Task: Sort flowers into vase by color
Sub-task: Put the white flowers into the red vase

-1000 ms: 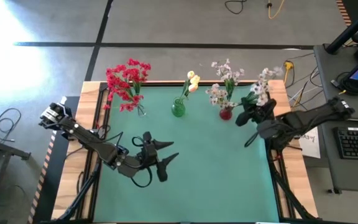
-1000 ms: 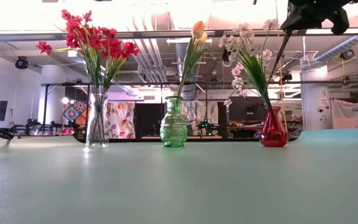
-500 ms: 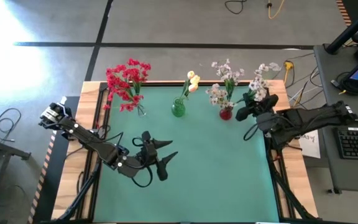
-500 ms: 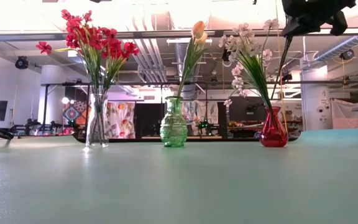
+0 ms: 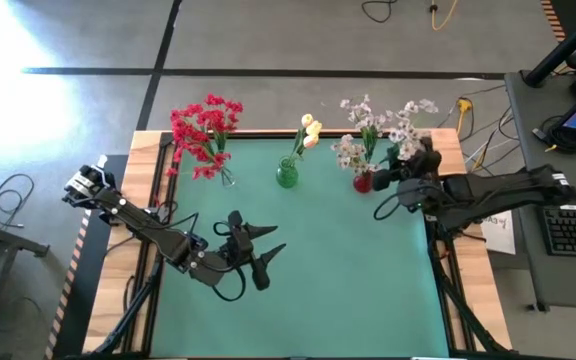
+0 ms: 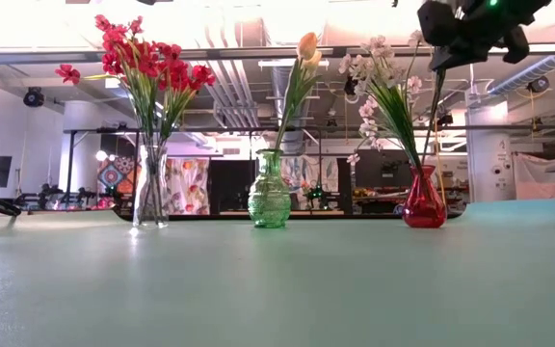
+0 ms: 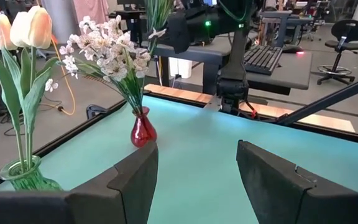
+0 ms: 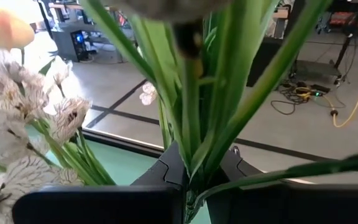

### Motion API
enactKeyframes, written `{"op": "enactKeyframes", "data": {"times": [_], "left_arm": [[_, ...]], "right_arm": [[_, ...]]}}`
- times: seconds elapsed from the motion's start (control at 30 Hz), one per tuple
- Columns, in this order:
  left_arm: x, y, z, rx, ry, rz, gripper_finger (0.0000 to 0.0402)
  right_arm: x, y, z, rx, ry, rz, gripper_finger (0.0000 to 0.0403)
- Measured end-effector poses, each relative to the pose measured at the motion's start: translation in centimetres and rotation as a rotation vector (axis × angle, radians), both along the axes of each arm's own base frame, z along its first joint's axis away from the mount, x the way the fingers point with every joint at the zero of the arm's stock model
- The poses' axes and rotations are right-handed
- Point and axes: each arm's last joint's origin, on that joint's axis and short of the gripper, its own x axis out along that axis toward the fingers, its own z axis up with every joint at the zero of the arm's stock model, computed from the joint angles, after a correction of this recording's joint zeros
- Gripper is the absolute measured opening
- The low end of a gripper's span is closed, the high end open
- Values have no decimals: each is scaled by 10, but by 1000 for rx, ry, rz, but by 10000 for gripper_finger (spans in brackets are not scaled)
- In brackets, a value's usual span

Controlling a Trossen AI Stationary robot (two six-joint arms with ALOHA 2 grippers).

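While the right claw [image 5: 415,168] pinches a white flower [image 5: 405,128] stem upright, the red vase [image 5: 363,182] sits just left, below; left claw [image 5: 265,250] waits open, empty.

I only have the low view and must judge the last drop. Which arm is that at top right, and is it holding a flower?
Observer: It's the right gripper, shut on a white spray by its stem, beside the red vase.
Operator: Where's the other arm?
Observer: The left gripper is open and empty, high over the mat's near-middle, away from the vases.
Operator: Anything left lying on the mat?
Observer: No loose flowers show in the high view; red blooms fill the clear vase, yellow buds the green vase.
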Motion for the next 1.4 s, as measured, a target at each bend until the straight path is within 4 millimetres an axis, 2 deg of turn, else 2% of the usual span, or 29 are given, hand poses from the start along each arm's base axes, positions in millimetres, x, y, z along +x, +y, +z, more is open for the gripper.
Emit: {"op": "enactKeyframes", "data": {"times": [0.23,0.6,1.0,1.4], "left_arm": [[-6,2,4,6,15,-5,206],[-44,16,38,-2,6,-35,206],[-74,36,59,4,15,-35,206],[-78,39,60,-8,20,-31,206]], "right_arm": [[13,0,-11,6,40,-15,27],[23,1,-20,12,69,-24,33],[24,0,-21,12,79,-27,92],[23,-3,-24,51,118,-7,150]]}}
